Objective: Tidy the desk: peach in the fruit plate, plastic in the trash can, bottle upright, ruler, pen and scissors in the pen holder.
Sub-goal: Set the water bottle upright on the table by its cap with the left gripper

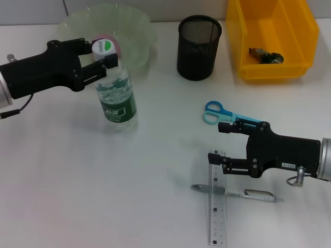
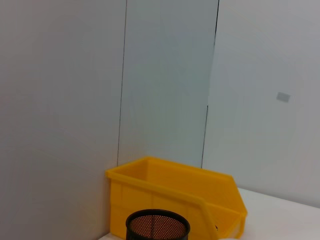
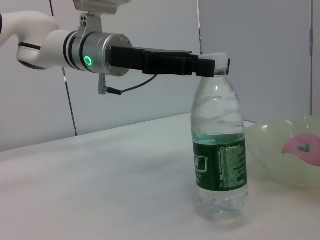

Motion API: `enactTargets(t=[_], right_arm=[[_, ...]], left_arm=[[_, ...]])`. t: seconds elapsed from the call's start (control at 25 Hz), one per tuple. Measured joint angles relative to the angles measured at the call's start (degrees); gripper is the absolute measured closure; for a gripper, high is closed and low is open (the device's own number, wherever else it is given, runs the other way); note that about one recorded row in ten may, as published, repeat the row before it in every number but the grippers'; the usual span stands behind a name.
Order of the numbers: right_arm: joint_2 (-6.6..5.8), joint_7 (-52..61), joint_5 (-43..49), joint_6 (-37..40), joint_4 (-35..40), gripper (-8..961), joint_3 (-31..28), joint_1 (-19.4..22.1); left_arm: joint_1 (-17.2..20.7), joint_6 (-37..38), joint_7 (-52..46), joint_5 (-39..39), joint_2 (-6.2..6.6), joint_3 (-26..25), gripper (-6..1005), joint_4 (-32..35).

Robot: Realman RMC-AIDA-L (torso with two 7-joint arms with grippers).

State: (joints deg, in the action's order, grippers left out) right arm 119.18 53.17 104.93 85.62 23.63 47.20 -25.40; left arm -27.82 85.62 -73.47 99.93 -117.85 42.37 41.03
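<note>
Head view: your left gripper (image 1: 103, 61) clamped on cap of upright bottle (image 1: 117, 98), just in front of fruit plate (image 1: 137, 31). Your right gripper (image 1: 221, 149) spread wide over ruler (image 1: 217, 199) and pen (image 1: 235, 192), scissors (image 1: 222, 113) just behind.

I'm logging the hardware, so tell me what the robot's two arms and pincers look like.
Both pincers, left pincer and right pincer, are matte black and blocky. The left arm has white links, a silver wrist band with a glowing green ring, and a thin black cable. The right arm shows a silver cuff, a small white label and a metal plug.
</note>
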Motion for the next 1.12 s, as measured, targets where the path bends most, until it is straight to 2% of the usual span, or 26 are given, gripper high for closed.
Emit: enactTargets(t=[0.36, 0.76, 1.12], right_arm=[[0.00, 0.0, 0.0, -0.1, 0.0, 164, 0.0, 0.0], [0.00, 0.0, 0.0, -0.2, 0.0, 164, 0.0, 0.0], [-0.07, 0.0, 0.0, 0.0, 0.0, 164, 0.0, 0.0]], left_arm=[[0.9, 0.3, 0.0, 0.0, 0.42, -0.7, 559, 0.4], [1.5, 0.0, 0.2, -0.1, 0.92, -4.5, 559, 0.3], [2.0, -1.8, 1.3, -0.1, 0.88, -7.6, 559, 0.0]])
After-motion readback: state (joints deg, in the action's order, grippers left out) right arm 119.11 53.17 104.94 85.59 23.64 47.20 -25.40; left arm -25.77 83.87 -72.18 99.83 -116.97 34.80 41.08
